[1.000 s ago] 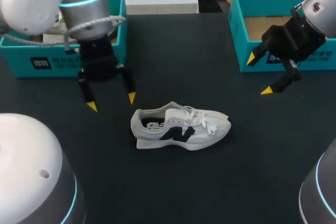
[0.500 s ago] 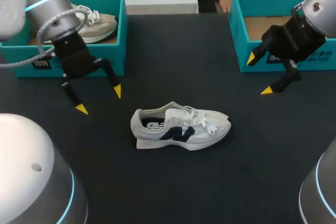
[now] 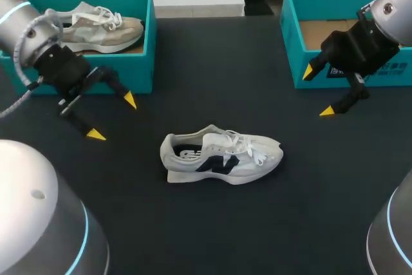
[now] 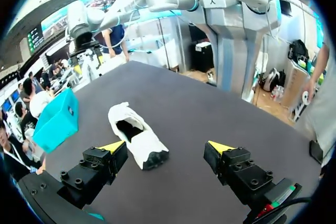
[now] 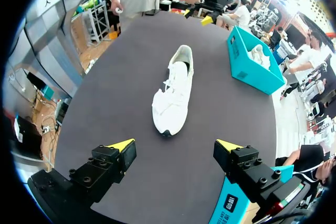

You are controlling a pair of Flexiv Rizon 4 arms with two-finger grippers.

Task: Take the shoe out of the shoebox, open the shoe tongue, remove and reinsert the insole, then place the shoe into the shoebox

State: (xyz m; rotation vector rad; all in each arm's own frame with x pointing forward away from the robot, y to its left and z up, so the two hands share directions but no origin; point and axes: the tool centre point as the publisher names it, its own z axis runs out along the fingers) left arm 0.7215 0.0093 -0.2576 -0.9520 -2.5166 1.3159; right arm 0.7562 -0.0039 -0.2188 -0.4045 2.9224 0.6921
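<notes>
A white sneaker with a dark side logo [image 3: 222, 154] lies on its sole in the middle of the black table, toe to the right, laces loose. It shows ahead of each gripper in the wrist views, shoe [image 4: 136, 136] and shoe [image 5: 173, 95]. My left gripper [image 3: 113, 117] hangs open to the shoe's left, in front of the left teal shoebox [image 3: 138, 53], which holds a second pale shoe [image 3: 96, 27]. Open as well, my right gripper [image 3: 318, 91] hovers in front of the right teal shoebox [image 3: 291, 43], whose cardboard floor shows bare. Neither gripper touches anything.
The two teal boxes stand at the table's far left and far right corners. In the right wrist view the left box [image 5: 253, 64] sits beyond the shoe. A person stands behind the far edge between the boxes, hand near the right box's corner.
My left arm has swung back to the left, away from the shoe and toward the left box, uncovering the shoe inside it. The right arm and the sneaker have stayed put.
</notes>
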